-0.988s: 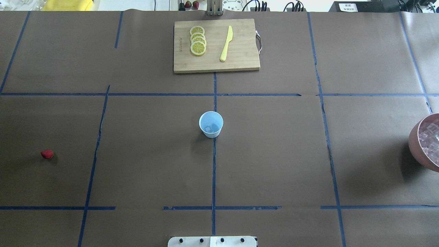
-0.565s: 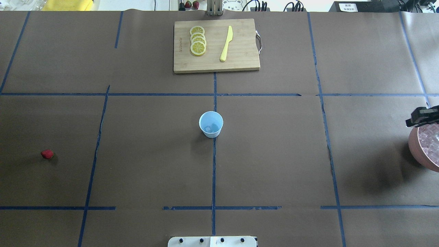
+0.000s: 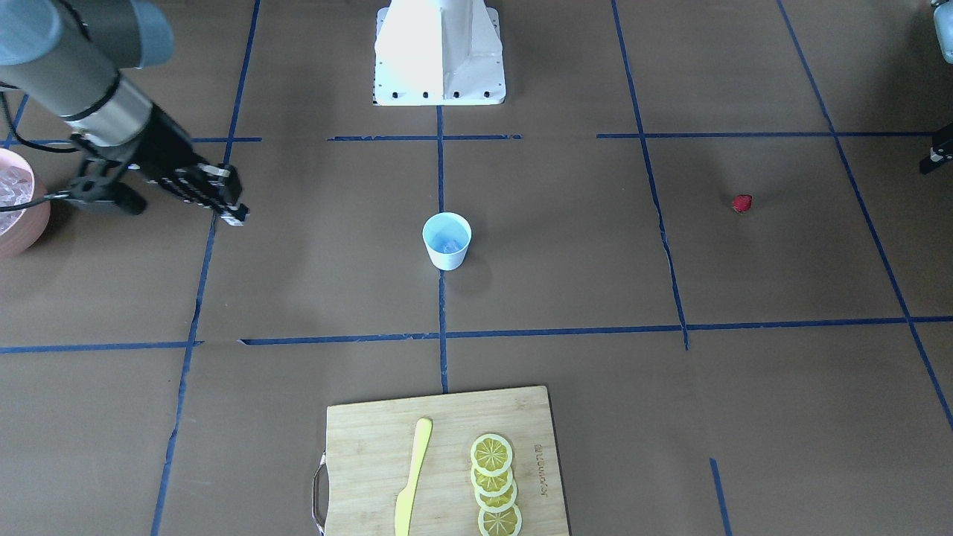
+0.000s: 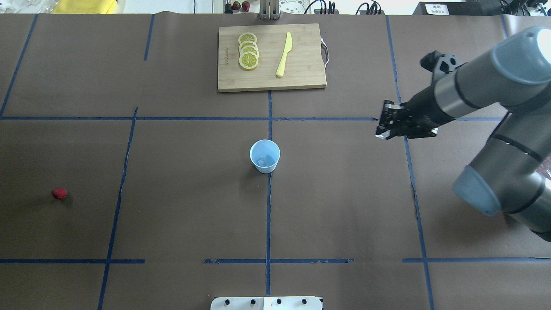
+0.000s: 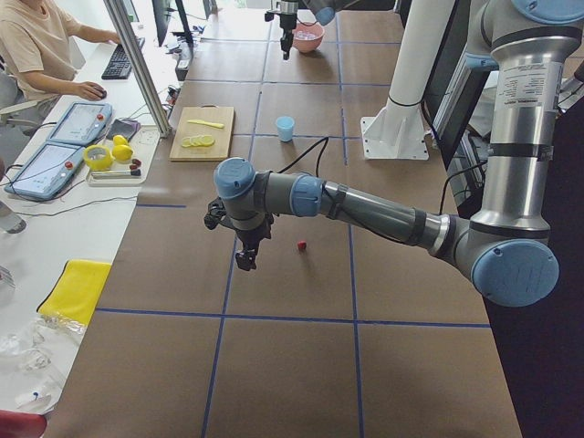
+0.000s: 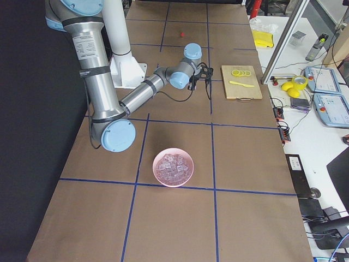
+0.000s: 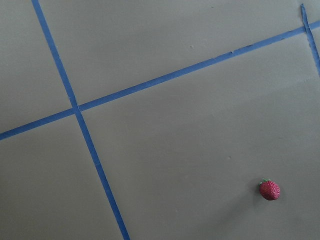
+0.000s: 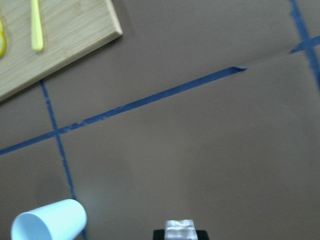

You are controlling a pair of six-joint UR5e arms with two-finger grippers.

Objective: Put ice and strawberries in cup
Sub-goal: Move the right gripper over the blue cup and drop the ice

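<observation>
Brown paper gridded with blue tape covers the worktop (image 4: 172, 206), where a white cup (image 4: 264, 156) with a pale blue inside stands on the centre line. It is upright and mouth up, so things can be dropped in from above. Something pale and cube-like already lies on its floor, probably ice.

The right tool (image 4: 386, 126) hangs above the paper at about 2 o'clock of the cup in the overhead view, well apart from it. Its wrist camera shows the fingers pinched on a single clear ice cube (image 8: 180, 226), with the cup's mouth low in that view's left corner. The pose reads as a carry from the pink bowl (image 6: 173, 166) of cubes, out toward 3 o'clock, to the cup. The narrow pinch suits a load that is small and likely slippery.

The lone strawberry (image 4: 59, 193) lies on bare paper at about 8 o'clock of the cup, far out on the left arm's side. The left tool (image 5: 245, 259) points down near it, a little to one side, and its wrist camera has the berry low at the right. Whether that tool is open or closed cannot be told. The layout suggests each arm serves the supply on its own side.

At 12 o'clock a cutting board (image 4: 271, 77) bears lemon slices (image 4: 248, 51) and a yellow knife (image 4: 284, 54), no part of this job.
</observation>
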